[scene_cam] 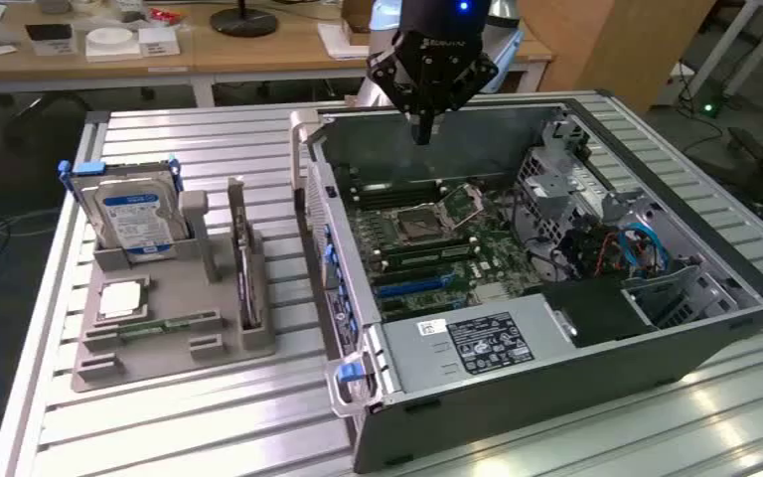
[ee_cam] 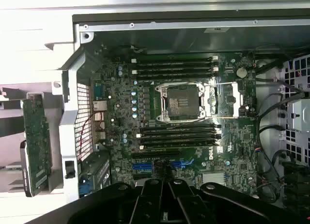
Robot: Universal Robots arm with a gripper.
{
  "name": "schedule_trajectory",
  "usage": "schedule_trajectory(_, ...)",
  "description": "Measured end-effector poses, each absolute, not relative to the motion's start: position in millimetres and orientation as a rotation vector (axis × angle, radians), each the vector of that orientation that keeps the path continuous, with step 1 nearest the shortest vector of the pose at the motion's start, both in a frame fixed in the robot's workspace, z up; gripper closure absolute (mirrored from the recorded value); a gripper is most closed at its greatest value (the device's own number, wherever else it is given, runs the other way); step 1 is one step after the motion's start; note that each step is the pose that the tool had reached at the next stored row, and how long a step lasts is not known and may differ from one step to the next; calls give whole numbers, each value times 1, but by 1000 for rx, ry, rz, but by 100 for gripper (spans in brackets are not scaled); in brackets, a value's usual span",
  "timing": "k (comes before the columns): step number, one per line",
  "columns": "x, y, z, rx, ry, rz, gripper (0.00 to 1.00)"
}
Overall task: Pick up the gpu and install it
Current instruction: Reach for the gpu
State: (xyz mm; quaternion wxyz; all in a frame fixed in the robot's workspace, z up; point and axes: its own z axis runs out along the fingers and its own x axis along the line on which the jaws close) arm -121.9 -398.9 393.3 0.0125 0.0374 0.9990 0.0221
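A tool (scene_cam: 421,139), closed on nothing, hovers above the open computer case (scene_cam: 554,397) at upper centre, while the gpu (scene_cam: 245,268) stands on edge in a grey holder (scene_cam: 229,348) on the tabletop (scene_cam: 196,427) at left; pickup seems unstarted, needing the tool opened over that card.

Thin, flat, dark gpu (scene_cam: 246,266) with a metal end bracket. Set upright on its long edge in a slot of the grey holder (scene_cam: 176,293), just beside the open computer case (scene_cam: 528,397), toward the exterior view's left. Untouched, not installed.
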Motion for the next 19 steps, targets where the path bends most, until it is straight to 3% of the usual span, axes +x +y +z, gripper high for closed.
schedule_trajectory(19,-141,-399,393,117,3114,69,89)
